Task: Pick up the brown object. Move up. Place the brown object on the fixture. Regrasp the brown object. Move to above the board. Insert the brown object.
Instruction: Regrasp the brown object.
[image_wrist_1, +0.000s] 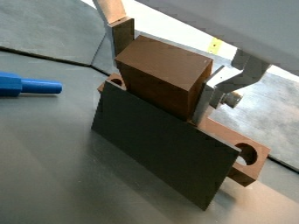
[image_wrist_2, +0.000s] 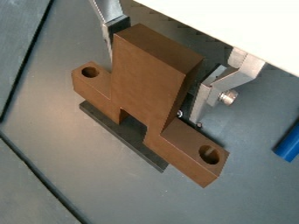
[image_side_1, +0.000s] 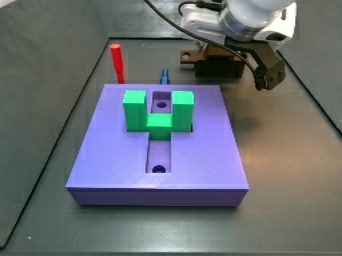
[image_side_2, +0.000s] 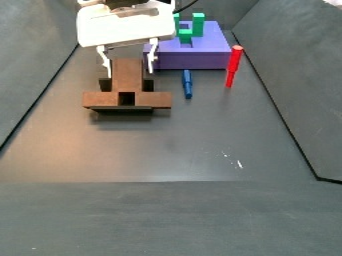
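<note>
Fixture (image_wrist_1: 158, 153) bears crosswise brown object (image_wrist_1: 163, 77), hand (image_wrist_1: 176, 70).

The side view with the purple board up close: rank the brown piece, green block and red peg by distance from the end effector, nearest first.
From the end effector:
1. Brown piece, between its fingers at the far end.
2. Green block, on the purple board, nearer the camera.
3. Red peg, upright beyond the board's far corner, close to the block's distance.

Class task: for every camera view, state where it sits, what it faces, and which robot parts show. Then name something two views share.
Wrist view: behind the fixture, facing the brown object between silver fingers.
Wrist view: opposite side, same brown object, fingers.
Side view: over the board, facing the gripper beyond.
Side view: opposite end, gripper nearest.
Shared: both side views show the red peg.
</note>
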